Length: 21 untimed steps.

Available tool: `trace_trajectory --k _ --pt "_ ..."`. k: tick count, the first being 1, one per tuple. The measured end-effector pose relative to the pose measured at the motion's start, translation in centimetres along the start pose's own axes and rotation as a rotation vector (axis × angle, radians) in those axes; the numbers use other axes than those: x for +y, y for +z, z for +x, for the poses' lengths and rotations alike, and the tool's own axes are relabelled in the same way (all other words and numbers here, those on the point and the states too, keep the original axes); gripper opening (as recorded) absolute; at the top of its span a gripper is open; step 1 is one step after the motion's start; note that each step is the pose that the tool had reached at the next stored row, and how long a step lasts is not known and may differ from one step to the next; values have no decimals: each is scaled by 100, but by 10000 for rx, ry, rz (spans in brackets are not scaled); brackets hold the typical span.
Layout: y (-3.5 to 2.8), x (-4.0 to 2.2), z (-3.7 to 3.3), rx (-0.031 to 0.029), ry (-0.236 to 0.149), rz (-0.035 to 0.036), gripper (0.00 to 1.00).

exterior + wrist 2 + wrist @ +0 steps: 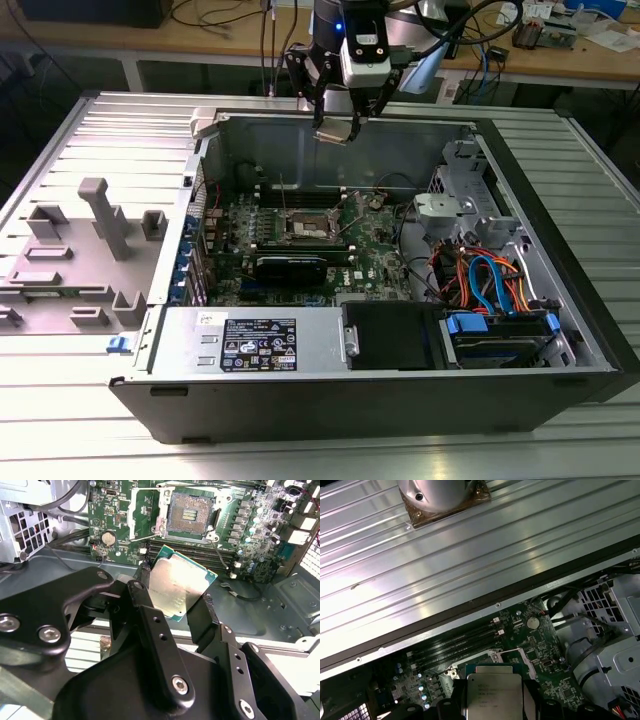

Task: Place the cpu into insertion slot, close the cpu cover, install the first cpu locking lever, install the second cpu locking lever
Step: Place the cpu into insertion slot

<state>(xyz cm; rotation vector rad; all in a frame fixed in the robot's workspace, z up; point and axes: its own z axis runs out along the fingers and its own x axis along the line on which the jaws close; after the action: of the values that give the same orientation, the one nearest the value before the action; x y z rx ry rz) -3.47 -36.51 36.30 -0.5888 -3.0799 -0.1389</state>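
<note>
The black pincer (176,587) grips the cpu (181,582) by two opposite edges, tilted in the air. In the exterior view it hangs at twelve o'clock from the empty insertion slot (305,226).

An open computer case (350,405) lay on the ribbed metal table (120,130). Inside it, a green motherboard (385,262) carried a black finned card (290,267), long memory slots (210,555) and a coin battery (108,538). A labelled power supply (250,342) sat along the near wall, with orange and blue cables (488,282) toward the exterior view's right. A grey plastic fixture (95,240) stood beside the case, on the exterior view's left.
</note>
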Motion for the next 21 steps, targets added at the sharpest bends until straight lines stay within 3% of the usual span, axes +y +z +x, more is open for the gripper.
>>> trace_trajectory --k 6,16,21 --pt "0 0 0 -7 75 -2 54" --pt "10 -1 0 -82 970 -18 54" --pt "13 -3 4 -100 1172 -23 54"
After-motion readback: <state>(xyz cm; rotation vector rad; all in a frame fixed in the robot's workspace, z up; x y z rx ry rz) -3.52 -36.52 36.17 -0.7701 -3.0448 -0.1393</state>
